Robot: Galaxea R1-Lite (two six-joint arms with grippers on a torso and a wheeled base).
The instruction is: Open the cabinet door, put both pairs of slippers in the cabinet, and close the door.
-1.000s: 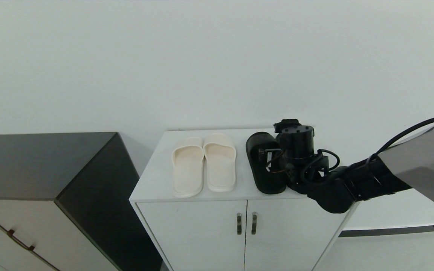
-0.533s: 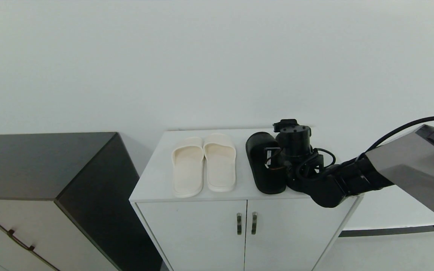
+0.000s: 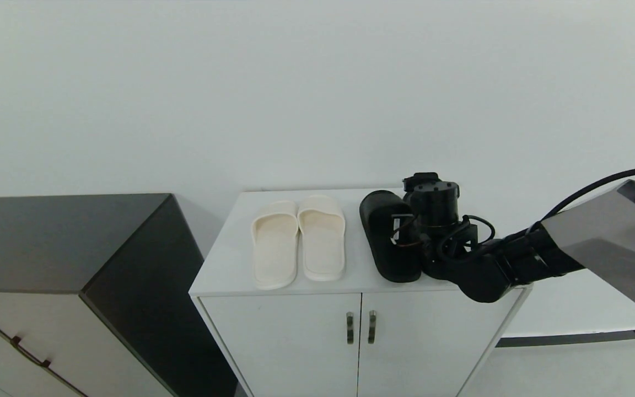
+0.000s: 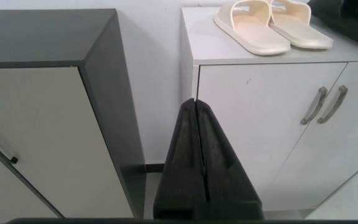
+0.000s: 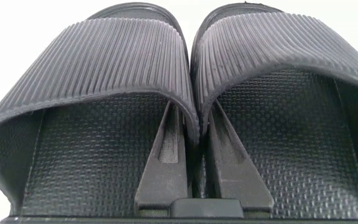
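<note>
A white cabinet [image 3: 279,336] stands with both doors closed. On its top lie a pair of cream slippers [image 3: 301,242] and, just to their right, a pair of black slippers [image 3: 386,237]. The right gripper [image 5: 194,149] pinches the black pair's inner edges together, one finger inside each slipper. The left gripper [image 4: 196,118] hangs low before the cabinet, fingers pressed together and empty. A dark cabinet [image 3: 64,237] stands to the left.

Slippers: 4 total, i.e. 2 pairs: 2 cream slippers [image 3: 275,245] & 2 black slippers [image 5: 104,81]. Cabinets: 2 total: 1 white cabinet [image 3: 224,264] w/ 2 doors [image 3: 284,347] & 2 metal handles [image 3: 349,327], plus 1 dark-topped cabinet [image 3: 64,237] w/ 1 dark handle [image 3: 30,353] in view
</note>
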